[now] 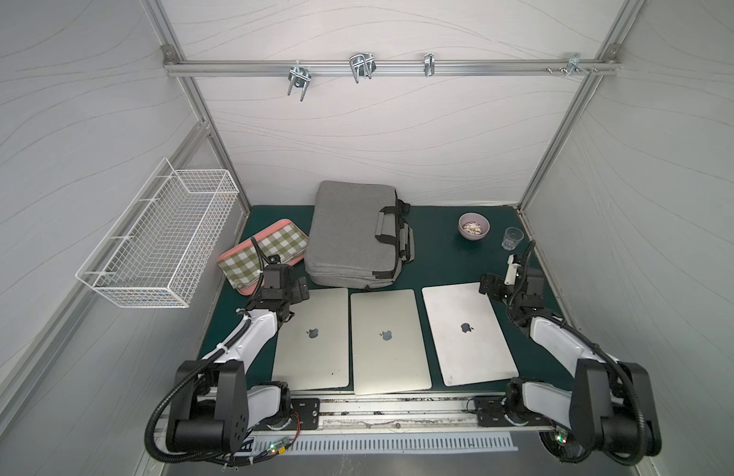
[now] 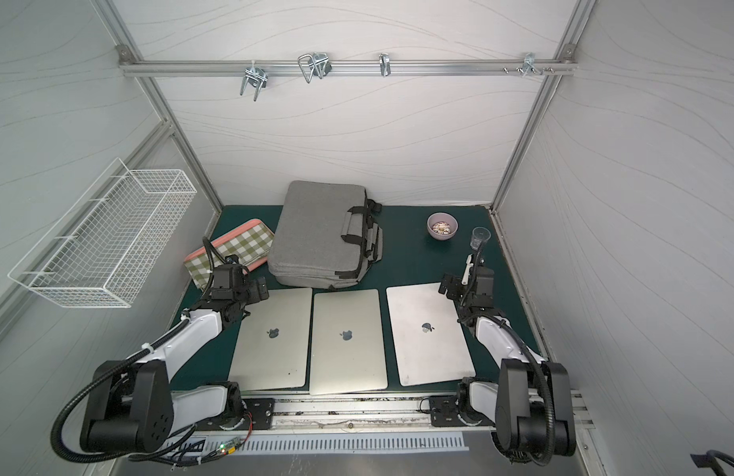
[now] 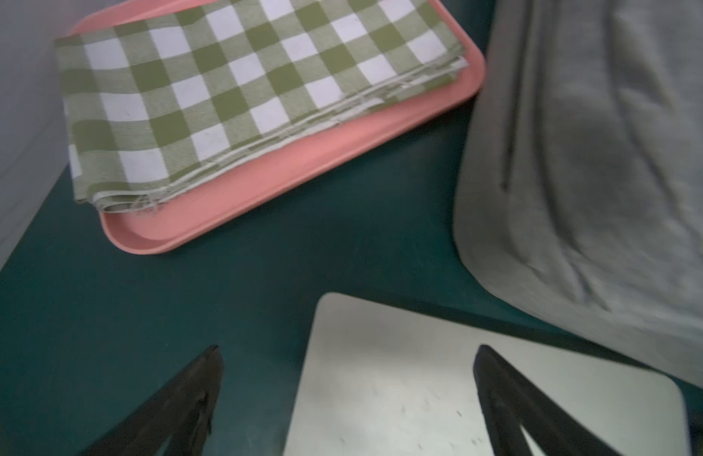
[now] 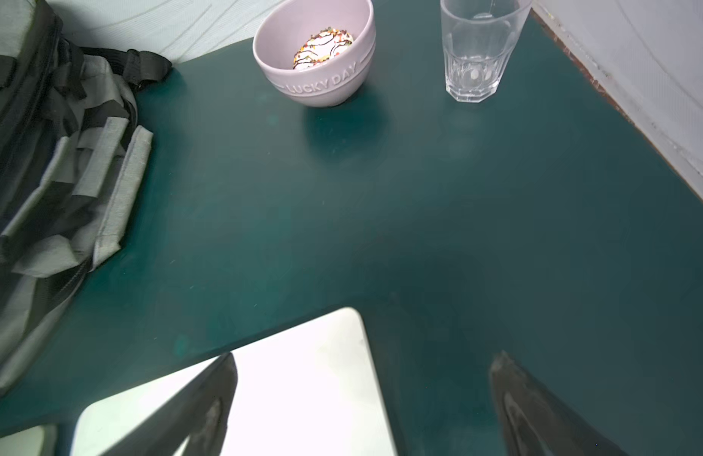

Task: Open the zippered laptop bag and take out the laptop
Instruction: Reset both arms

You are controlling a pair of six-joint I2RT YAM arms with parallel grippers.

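Grey laptop bag (image 2: 316,243) flat on green mat (image 2: 415,263), three closed laptops (image 2: 345,342) side by side before it

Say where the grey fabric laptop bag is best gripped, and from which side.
Grey fabric laptop bag: likely the padded carry handle, approached from the side facing the lilac ceramic bowl; it loops off that edge, thin enough for jaws, while the flat top offers nothing.

1. The laptop bag (image 1: 353,230) is showing grey fabric with black straps.
2. The laptops (image 1: 388,338) are showing silver lids.
3. The tray (image 3: 283,177) is showing salmon pink.
4. The cloth (image 3: 243,87) is showing green-and-white checks.
5. The table mat (image 1: 439,255) is showing dark green.
6. The bowl (image 1: 473,236) is showing pale lilac.
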